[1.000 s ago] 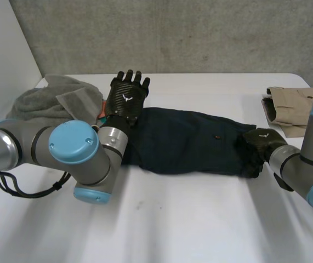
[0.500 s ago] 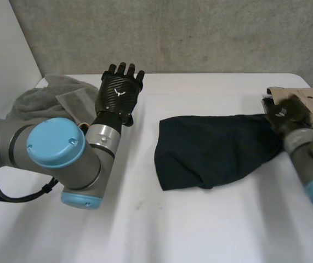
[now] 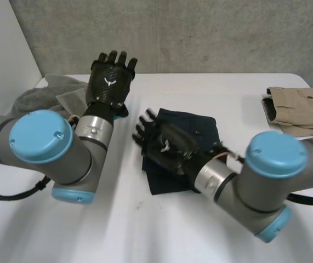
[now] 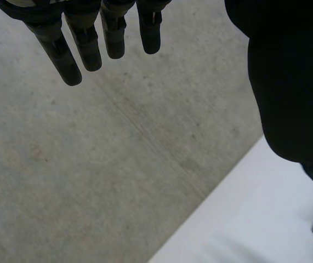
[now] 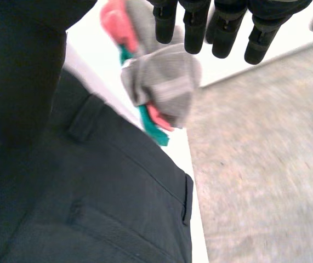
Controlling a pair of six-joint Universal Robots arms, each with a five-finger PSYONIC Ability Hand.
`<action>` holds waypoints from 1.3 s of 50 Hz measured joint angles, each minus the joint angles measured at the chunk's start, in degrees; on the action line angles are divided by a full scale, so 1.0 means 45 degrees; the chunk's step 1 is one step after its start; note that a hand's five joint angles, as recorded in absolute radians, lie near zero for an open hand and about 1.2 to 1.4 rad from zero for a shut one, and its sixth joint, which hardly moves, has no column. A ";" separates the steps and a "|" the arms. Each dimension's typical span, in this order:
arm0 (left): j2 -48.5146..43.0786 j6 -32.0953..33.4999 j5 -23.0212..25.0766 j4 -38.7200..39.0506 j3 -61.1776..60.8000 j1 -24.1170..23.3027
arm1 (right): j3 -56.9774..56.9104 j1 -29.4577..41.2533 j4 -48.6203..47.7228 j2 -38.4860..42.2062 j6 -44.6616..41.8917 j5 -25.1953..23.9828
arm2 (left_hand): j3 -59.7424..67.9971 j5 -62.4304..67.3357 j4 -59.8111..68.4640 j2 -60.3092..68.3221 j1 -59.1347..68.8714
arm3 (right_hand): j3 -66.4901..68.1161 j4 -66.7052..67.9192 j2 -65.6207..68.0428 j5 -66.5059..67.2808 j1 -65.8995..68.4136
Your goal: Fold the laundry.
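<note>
Head view showed folded dark trousers (image 3: 199,125) on the tabletop (image 3: 145,230), the right robot hand (image 3: 164,147) over them, fingers straight, gripping nothing; the left robot hand (image 3: 109,82) was raised nearby, fingers straight, empty.

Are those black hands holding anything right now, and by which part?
Nothing is held. The left hand hangs in the air, fingers straight. The right hand is over the folded dark trousers, fingers straight, gripping no part of them.
</note>
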 measured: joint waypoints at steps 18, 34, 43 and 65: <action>-0.1734 -0.2159 0.1408 -0.3441 0.4029 -0.1328 | -0.0839 -0.3920 0.3826 -0.2938 1.0061 0.2499 | 0.0000 0.0000 0.0000 -0.0001 0.0003 | 0.0000 0.0000 0.0000 -0.0001 0.0000; -0.5123 -0.1780 0.1101 -0.8757 0.7283 -0.1514 | -0.4810 -0.3320 0.6484 0.2506 0.9671 0.2072 | 0.0001 -0.0001 0.0000 0.0000 0.0003 | 0.0000 0.0000 0.0000 0.0000 0.0000; -0.5486 -0.0087 0.0045 -1.0159 0.7043 -0.1253 | -0.5230 -0.3067 0.6579 0.3635 0.8597 0.2240 | 0.0000 0.0000 0.0000 0.0000 -0.0208 | -0.0001 0.0000 -0.0149 -0.0001 -0.0023; -0.0361 -0.1389 0.3188 -0.8070 0.5542 -0.1338 | -0.0360 -0.2399 0.3746 -0.1610 0.6457 0.4313 | 0.0000 -0.0013 0.0000 0.0000 -0.0420 | -0.0121 0.0000 -0.0469 -0.0011 -0.0560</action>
